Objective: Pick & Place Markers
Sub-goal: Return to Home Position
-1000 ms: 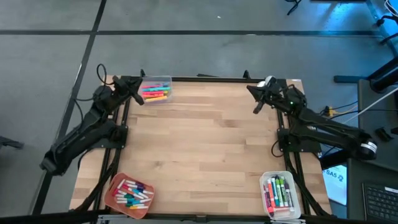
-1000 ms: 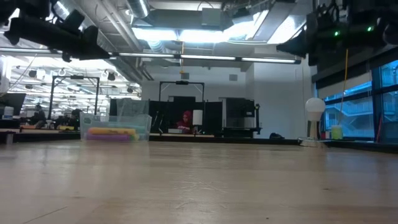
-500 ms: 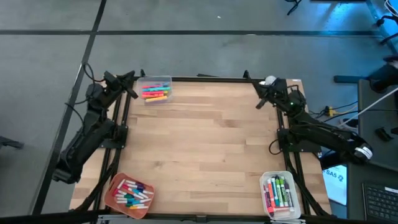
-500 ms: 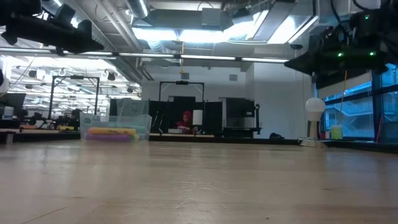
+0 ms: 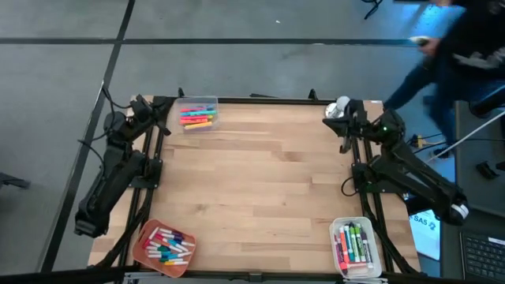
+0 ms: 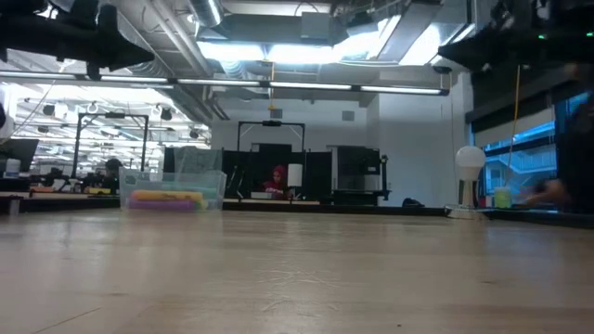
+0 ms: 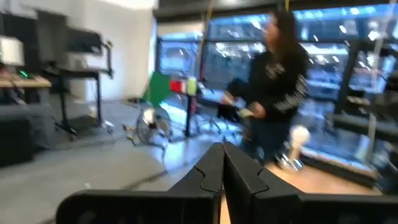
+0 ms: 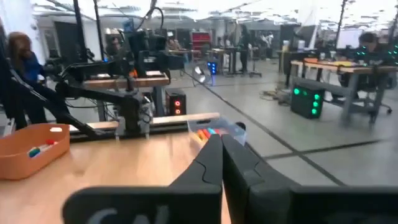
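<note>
- Wood-plank tabletop [image 5: 260, 181] under strip-lit workshop ceiling, with a blurred person [image 5: 446, 47] past the overhead view's upper right corner.
- Found the markers [image 5: 196, 117] gathered in three containers: clear bin [image 5: 207, 101] at the overhead view's upper left corner, orange bin [image 5: 144, 237] at lower left, white tray [image 5: 355, 222] at lower right. Spotted none loose on the planks.
- Judged them light, stiff and smooth-barrelled, apt to roll. Best pinched across the mid-barrel, clear of the cap.
- Read the left tool [image 7: 222, 152] as pressed together on nothing, held high off the left edge, near the clear bin.
- Read the right tool [image 8: 221, 140] as likewise closed and empty, at the upper right corner just beside the white-globed lamp [image 5: 341, 103].
- Against a second before: both arms drawn farther back toward their own edges, containers unmoved, person newly in the overhead view.
</note>
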`<state>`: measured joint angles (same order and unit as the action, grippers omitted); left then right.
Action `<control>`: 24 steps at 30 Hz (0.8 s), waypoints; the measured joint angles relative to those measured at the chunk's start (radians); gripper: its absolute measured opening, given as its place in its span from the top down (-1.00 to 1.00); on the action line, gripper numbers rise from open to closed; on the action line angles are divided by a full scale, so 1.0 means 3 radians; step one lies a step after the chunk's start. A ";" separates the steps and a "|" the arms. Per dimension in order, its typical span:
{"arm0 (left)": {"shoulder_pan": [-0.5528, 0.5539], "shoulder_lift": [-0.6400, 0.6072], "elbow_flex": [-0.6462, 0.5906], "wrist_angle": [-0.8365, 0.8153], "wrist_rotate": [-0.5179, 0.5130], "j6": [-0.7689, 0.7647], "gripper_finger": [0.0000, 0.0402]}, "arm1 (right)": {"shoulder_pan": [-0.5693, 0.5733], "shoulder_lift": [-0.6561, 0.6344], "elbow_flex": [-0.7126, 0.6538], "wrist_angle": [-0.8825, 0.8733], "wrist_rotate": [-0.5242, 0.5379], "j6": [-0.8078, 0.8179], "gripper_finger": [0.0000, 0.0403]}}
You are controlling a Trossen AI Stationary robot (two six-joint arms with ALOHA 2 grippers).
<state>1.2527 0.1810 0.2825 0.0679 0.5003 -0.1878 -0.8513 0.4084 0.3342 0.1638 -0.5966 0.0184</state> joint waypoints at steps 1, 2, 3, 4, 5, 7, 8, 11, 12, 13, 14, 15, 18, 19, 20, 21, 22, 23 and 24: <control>-0.0061 -0.0082 0.0000 -0.0158 -0.0003 0.0041 0.99 | 0.0001 -0.0086 -0.0046 -0.0080 0.0017 0.0012 1.00; -0.0123 -0.0163 0.0000 -0.0289 -0.0018 0.0082 0.99 | 0.0009 -0.0159 -0.0108 -0.0117 0.0009 0.0073 1.00; -0.0188 -0.0250 0.0000 -0.0403 -0.0048 0.0122 0.99 | 0.0026 -0.0225 -0.0173 -0.0116 -0.0014 0.0154 1.00; -0.0250 -0.0330 0.0000 -0.0499 -0.0098 0.0158 0.99 | 0.0051 -0.0289 -0.0232 -0.0115 -0.0017 0.0225 1.00; -0.0312 -0.0406 0.0000 -0.0582 -0.0180 0.0183 0.99 | 0.0080 -0.0350 -0.0293 -0.0117 -0.0007 0.0273 1.00; -0.0422 -0.0546 -0.0006 -0.0670 -0.0359 0.0236 0.99 | 0.0142 -0.0445 -0.0393 -0.0119 0.0013 0.0297 1.00; -0.0469 -0.0599 -0.0022 -0.0671 -0.0434 0.0255 0.99 | 0.0164 -0.0480 -0.0439 -0.0115 0.0042 0.0292 1.00; -0.0561 -0.0597 -0.0070 -0.0738 -0.0498 0.0355 0.99 | 0.0193 -0.0562 -0.0576 -0.0113 0.0100 0.0264 1.00; -0.0580 -0.0594 -0.0089 -0.0721 -0.0498 0.0398 0.99 | 0.0193 -0.0585 -0.0618 -0.0116 0.0107 0.0264 1.00; -0.0592 -0.0600 -0.0124 -0.0696 -0.0490 0.0408 0.99 | 0.0193 -0.0601 -0.0657 -0.0113 0.0109 0.0263 1.00; -0.0599 -0.0601 -0.0172 -0.0676 -0.0480 0.0363 0.99 | 0.0193 -0.0628 -0.0703 -0.0093 0.0107 0.0266 1.00; -0.0604 -0.0601 -0.0228 -0.0682 -0.0463 0.0284 0.99 | 0.0193 -0.0649 -0.0755 -0.0067 0.0105 0.0284 1.00; -0.0650 -0.0601 -0.0377 -0.0545 -0.0425 0.0136 0.99 | 0.0195 -0.0695 -0.0919 0.0088 0.0102 0.0424 1.00; -0.0677 -0.0601 -0.0432 -0.0445 -0.0423 0.0073 0.99 | 0.0195 -0.0704 -0.0975 0.0156 0.0102 0.0457 1.00; -0.0702 -0.0601 -0.0480 -0.0381 -0.0450 0.0025 0.99 | 0.0194 -0.0707 -0.1038 0.0247 0.0098 0.0512 1.00; -0.0730 -0.0601 -0.0513 -0.0333 -0.0487 0.0006 0.99 | 0.0195 -0.0709 -0.1087 0.0325 0.0100 0.0574 1.00; -0.0760 -0.0601 -0.0530 -0.0268 -0.0541 0.0006 0.99 | 0.0195 -0.0709 -0.1096 0.0318 0.0130 0.0612 1.00; -0.0791 -0.0602 -0.0545 -0.0195 -0.0602 0.0005 0.99 | 0.0198 -0.0705 -0.1093 0.0307 0.0173 0.0623 1.00; -0.0829 -0.0603 -0.0574 -0.0142 -0.0665 0.0004 0.99 | 0.0207 -0.0695 -0.1092 0.0297 0.0195 0.0614 1.00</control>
<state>1.0039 0.0002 0.1102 0.0254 0.3007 -0.1866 -0.7892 0.1998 0.0067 0.2528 -0.5381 0.2027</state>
